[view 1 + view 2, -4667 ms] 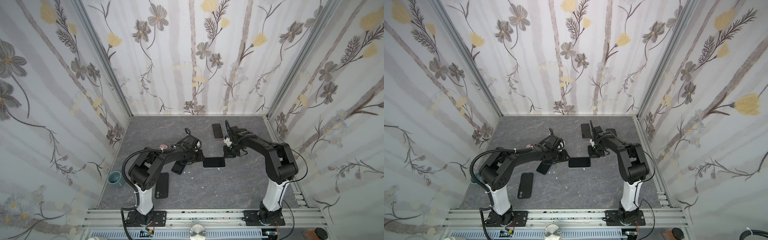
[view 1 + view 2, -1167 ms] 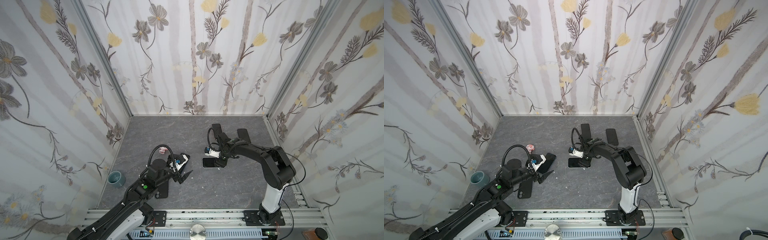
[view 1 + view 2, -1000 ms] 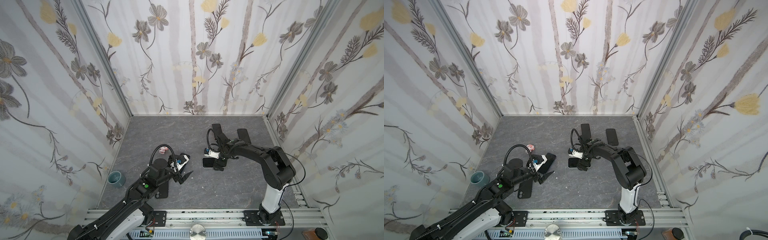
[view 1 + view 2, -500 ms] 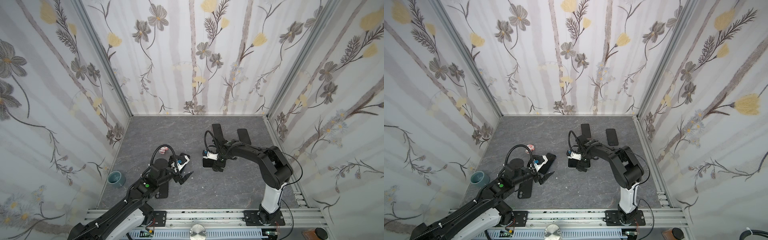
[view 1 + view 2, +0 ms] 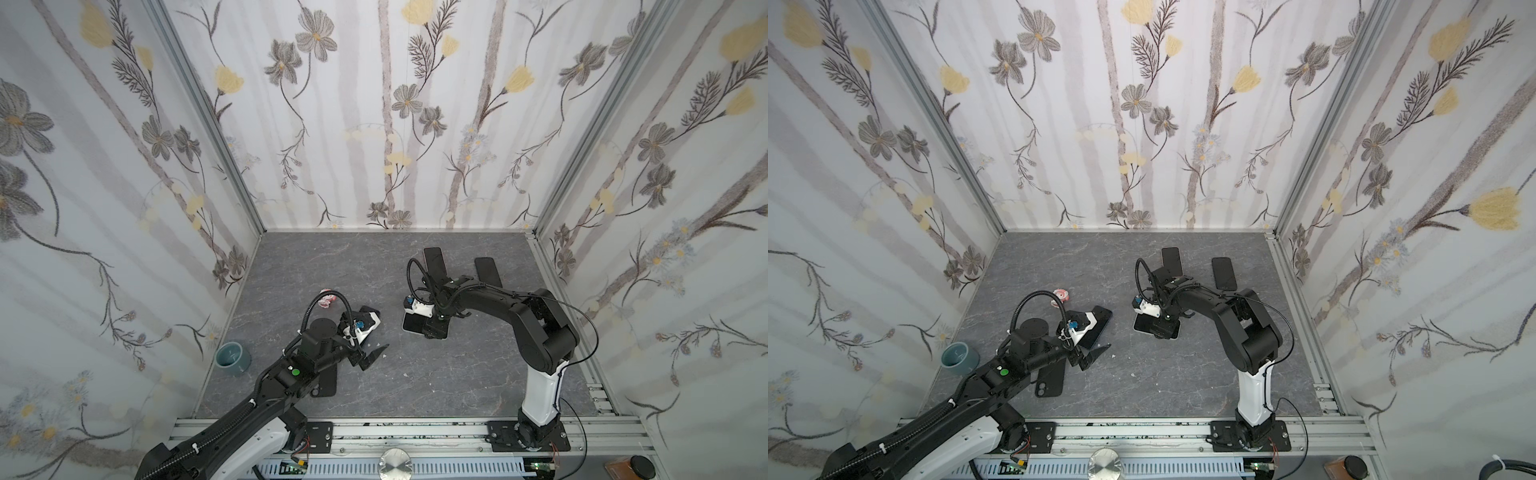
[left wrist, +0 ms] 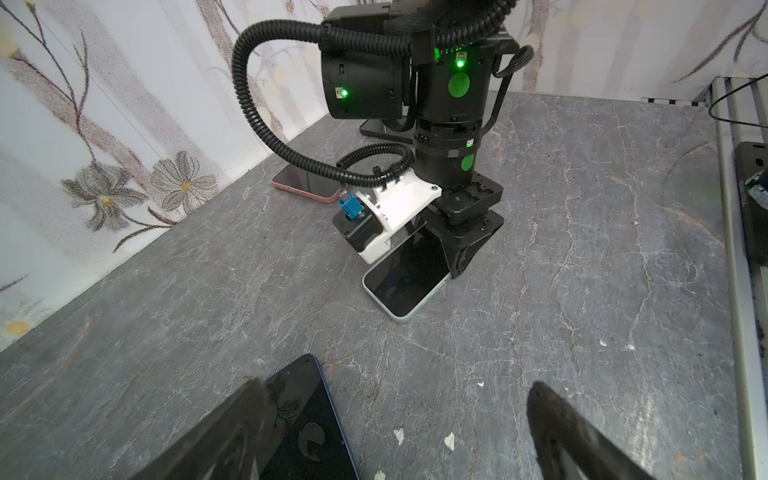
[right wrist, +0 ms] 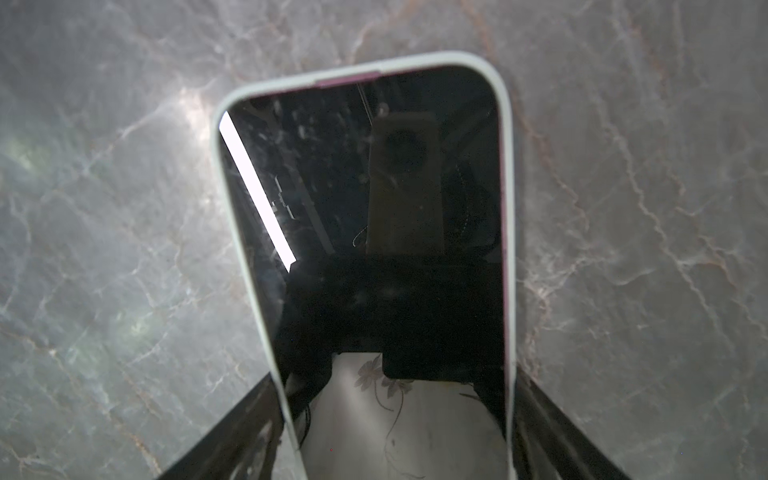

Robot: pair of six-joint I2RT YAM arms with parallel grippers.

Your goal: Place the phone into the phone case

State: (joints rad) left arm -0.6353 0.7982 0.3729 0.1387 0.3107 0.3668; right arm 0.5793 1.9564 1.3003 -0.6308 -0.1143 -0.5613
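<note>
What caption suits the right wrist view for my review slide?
Dark-screened phone lies face-up in a pale phone case on the grey marbled table, the right gripper straddling its long edges.

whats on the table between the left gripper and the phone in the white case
Only bare grey tabletop with a few small white flecks, from the left gripper to the cased phone; the left wrist view shows it.

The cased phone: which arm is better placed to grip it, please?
Right: the right gripper straddles the phone, a finger at each side; the left gripper hangs open near a blue phone.
</note>
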